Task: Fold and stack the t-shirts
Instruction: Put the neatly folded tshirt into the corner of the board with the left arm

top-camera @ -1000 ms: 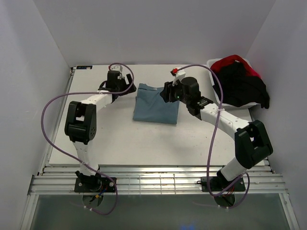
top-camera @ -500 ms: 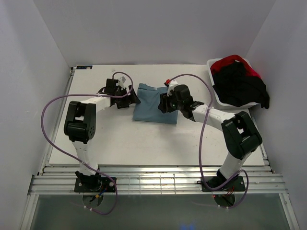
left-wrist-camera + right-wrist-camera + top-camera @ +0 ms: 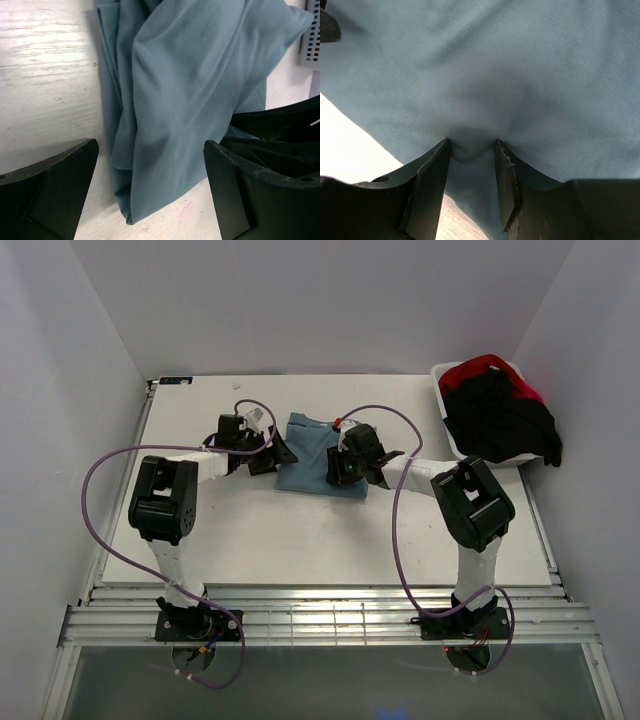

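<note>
One white wood-grain table (image 3: pixel 200 530) carries, at its far right corner, a white plastic tub (image 3: pixel 438 372) heaped with a black fabric t-shirt (image 3: pixel 500 420) and a red fabric t-shirt (image 3: pixel 480 368). Mid-table lies a folded dusty teal-blue t-shirt (image 3: pixel 310 458). The left gripper (image 3: pixel 151 145) straddles its left edge, jaws spread wide; the right gripper (image 3: pixel 472 145) pinches a pucker of its cloth.

Both arms reach out over the surface (image 3: pixel 300 535), elbows bent and wrists angled towards each other. Left gripper (image 3: pixel 150 150): jaws spread wide, fingertips low. Right gripper (image 3: pixel 471 146): jaws half narrowed, fingertips pressed into the teal-blue t-shirt (image 3: pixel 530 75), cloth puckered between them; firm grip unclear.
</note>
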`<state>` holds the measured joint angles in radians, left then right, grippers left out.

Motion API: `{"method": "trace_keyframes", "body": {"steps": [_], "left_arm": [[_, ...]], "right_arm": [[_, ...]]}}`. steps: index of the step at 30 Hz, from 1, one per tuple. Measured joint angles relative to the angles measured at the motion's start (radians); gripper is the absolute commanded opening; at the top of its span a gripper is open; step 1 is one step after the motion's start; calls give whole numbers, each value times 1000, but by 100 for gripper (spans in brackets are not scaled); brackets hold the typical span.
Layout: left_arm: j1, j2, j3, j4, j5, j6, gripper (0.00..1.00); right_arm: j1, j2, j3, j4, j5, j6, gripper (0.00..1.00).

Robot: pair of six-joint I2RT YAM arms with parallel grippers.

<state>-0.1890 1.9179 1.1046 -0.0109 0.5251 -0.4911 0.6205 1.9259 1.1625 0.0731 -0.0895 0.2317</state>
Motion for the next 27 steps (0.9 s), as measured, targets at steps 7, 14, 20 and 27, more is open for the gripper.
{"method": "trace_keyframes", "body": {"steps": [7,14,20,27], "left_arm": [[-3,31,2,62,58,-25,98],[-46,93,67,91,78,-46,98],[-113,142,122,122,68,-60,98],[-184,182,160,169,28,-75,98]], "right_arm": [[3,6,5,0,5,12,45],[7,7,6,0,13,21,44],[10,9,6,3,17,23,43],[11,9,6,3,20,24,43]]}}
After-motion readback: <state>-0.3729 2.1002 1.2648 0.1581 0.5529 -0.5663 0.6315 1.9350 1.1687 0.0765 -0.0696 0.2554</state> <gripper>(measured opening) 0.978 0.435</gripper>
